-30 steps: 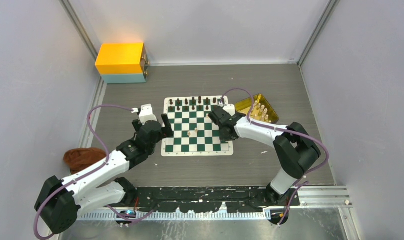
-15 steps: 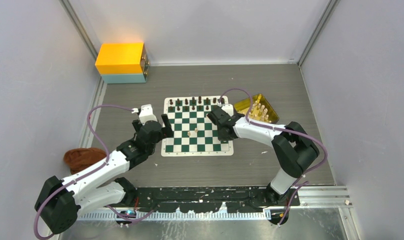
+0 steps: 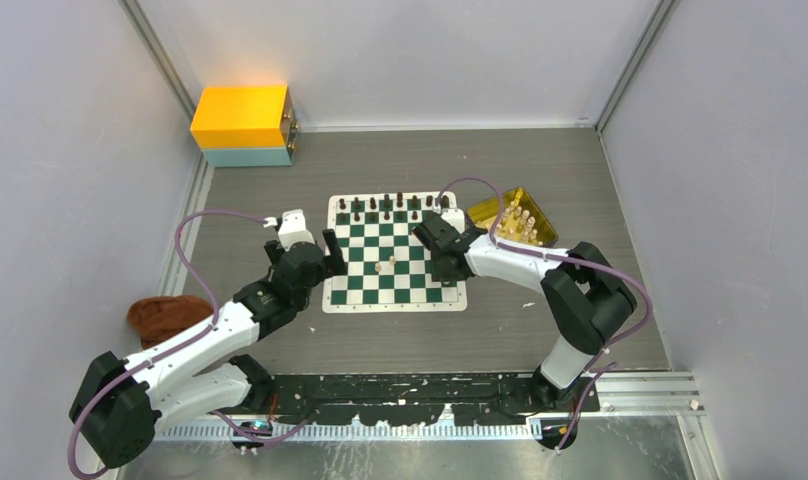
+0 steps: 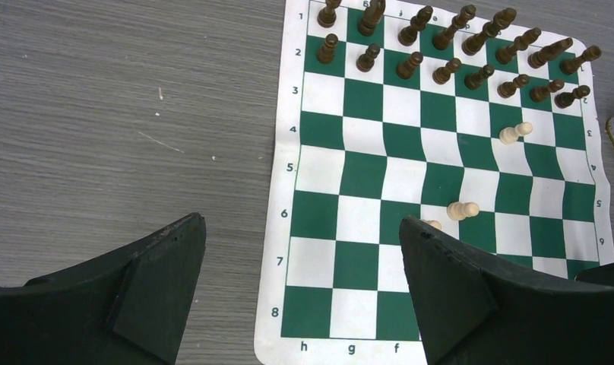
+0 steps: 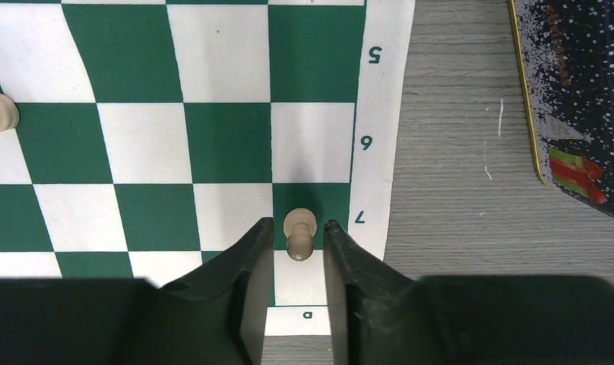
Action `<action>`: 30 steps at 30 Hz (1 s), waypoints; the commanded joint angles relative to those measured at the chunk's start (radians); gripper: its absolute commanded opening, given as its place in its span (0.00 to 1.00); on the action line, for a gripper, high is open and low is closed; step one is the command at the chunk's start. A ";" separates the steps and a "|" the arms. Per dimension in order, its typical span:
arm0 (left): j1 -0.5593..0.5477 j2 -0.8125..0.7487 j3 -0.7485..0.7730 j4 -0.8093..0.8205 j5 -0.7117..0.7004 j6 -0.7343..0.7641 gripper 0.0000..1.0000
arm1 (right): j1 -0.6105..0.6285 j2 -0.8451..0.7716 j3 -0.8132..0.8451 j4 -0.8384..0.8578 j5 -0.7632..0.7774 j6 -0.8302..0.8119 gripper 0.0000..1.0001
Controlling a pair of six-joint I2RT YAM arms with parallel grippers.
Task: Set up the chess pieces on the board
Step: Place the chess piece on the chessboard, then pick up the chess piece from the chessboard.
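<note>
Your R arm comes in from 4 o'clock, elbow raised. The R end effector [image 5: 298, 223] points down over the board [image 5: 213, 144] near its 4 o'clock corner, jaws narrow but parted. They straddle an upright pale pawn [image 5: 299, 234] w/ a sliver of gap each side, so no clamp on it. That pawn stands on the green sq. in the edge column, row marked 7. Your L arm stretches from 7 o'clock. The L end effector [image 4: 302, 222] is spread wide & holds nothing, one finger over bare desk [image 4: 137, 114], the other over the board's 9 o'clock side. The gold tray [image 3: 477, 212] sits at 2 o'clock of the board, w/ pale pieces [image 3: 521, 222] standing in it. Dark pieces [image 4: 441, 53] fill the two rows at the 12 o'clock edge. Three stray pale pieces [image 4: 514, 134] stand mid-board, one half hidden behind the L finger. The yellow box [image 3: 242, 118] at 11 o'clock & brown cloth [image 3: 165, 315] at 8 o'clock are both well apart from the board.
</note>
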 commanded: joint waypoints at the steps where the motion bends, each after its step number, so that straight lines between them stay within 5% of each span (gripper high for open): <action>1: 0.000 -0.013 -0.004 0.036 -0.027 -0.006 0.98 | 0.009 -0.016 0.006 0.026 0.012 0.015 0.39; 16: 0.000 -0.026 -0.009 0.030 -0.030 -0.011 0.98 | 0.021 -0.018 0.203 -0.083 0.060 -0.055 0.44; 30: 0.000 -0.056 -0.014 0.015 -0.027 -0.015 0.98 | 0.003 0.260 0.544 -0.079 0.062 -0.129 0.44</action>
